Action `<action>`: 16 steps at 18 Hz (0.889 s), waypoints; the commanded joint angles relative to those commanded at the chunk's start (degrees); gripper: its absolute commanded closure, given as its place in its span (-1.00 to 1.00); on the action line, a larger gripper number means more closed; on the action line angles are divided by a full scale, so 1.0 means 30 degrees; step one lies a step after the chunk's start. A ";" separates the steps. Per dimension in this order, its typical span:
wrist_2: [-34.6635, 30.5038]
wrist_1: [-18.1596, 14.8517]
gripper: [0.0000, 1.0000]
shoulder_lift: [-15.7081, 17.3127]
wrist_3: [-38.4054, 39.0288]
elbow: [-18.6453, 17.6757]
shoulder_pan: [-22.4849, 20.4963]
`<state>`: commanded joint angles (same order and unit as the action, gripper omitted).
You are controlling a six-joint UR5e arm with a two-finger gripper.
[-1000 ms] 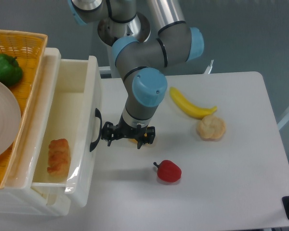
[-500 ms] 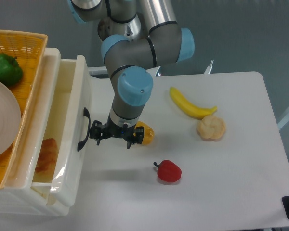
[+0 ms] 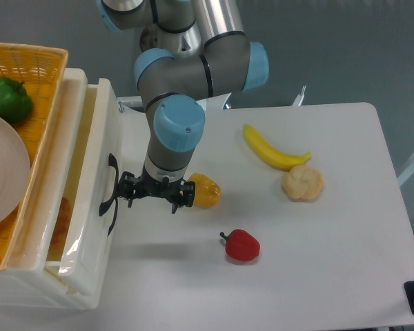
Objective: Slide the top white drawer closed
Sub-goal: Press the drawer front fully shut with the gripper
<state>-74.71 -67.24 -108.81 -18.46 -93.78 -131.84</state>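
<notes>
One arm, one drawer, and you're right up against it: your gripper point(image 3: 154, 194) sits well above the table, just beside the black handle point(image 3: 109, 194) of the top white drawer point(image 3: 99, 207), at the table's left edge. The claw is spread open; from this angle, whether the dark fingers touch the handle is unclear.

That drawer stands only a little way out from the cabinet point(image 3: 27, 293), with a narrow strip of its inside showing and something orange-brown point(image 3: 61, 219) just visible in the gap. On top of the cabinet you have the yellow wicker basket point(image 3: 29, 69), holding a green pepper point(image 3: 8, 98) and a white plate point(image 3: 1, 179).

Out on the white table point(image 3: 331, 276), a yellow-orange pepper point(image 3: 203, 191) lies just beside your wrist, on its right in the picture. Nearer the front edge sits a red pepper point(image 3: 242, 245), apart from everything else. Toward the back and right of centre, a banana point(image 3: 272, 149) curves along, with a pale bread roll point(image 3: 303, 183) close by its lower tip.
</notes>
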 joint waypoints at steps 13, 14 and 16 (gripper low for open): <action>-0.0059 -0.0029 -1.00 0.0058 0.0000 -0.0029 0.0293; -0.0059 -0.0029 -1.00 0.0030 0.0029 -0.0058 0.0322; -0.0059 0.0000 -1.00 0.0029 0.0262 -0.0030 0.0322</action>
<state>-74.88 -67.24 -108.72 -17.67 -93.87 -130.87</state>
